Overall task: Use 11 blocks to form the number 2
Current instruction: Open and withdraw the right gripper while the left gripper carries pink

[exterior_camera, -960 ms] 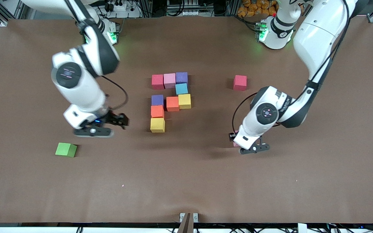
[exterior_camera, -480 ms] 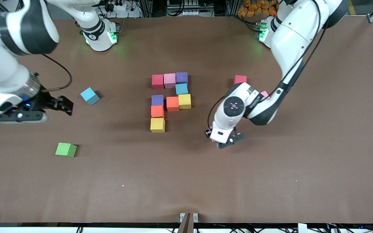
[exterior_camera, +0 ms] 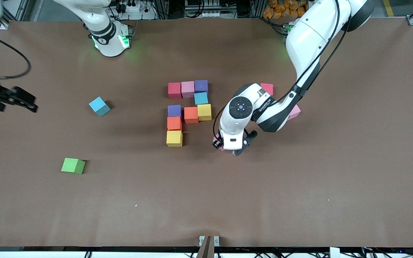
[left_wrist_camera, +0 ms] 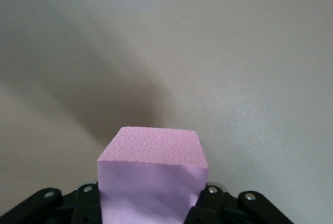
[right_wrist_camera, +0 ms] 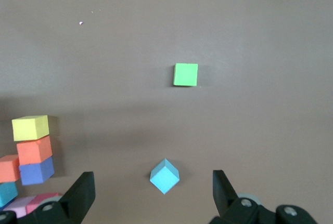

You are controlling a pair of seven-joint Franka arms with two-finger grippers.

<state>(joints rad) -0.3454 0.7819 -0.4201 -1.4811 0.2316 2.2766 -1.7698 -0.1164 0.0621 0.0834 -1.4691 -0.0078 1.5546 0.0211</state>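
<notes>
Carrying a matte pink foam cube [left_wrist_camera: 152, 174], clamped in my left end effector [exterior_camera: 232, 146], over the counter [exterior_camera: 299, 197] beside the half-built multicoloured block 2 [exterior_camera: 189, 111]: nine placed, bottom row unfinished. Right end effector [exterior_camera: 20, 100] wide, moving away.

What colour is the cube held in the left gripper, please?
Pink; the cube shows best in the left wrist view.

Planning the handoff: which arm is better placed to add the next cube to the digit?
Left. Its pincer already holds a pink matte cube over the table beside the multicoloured cube digit; the right pincer is open, empty, at the table's edge.
</notes>
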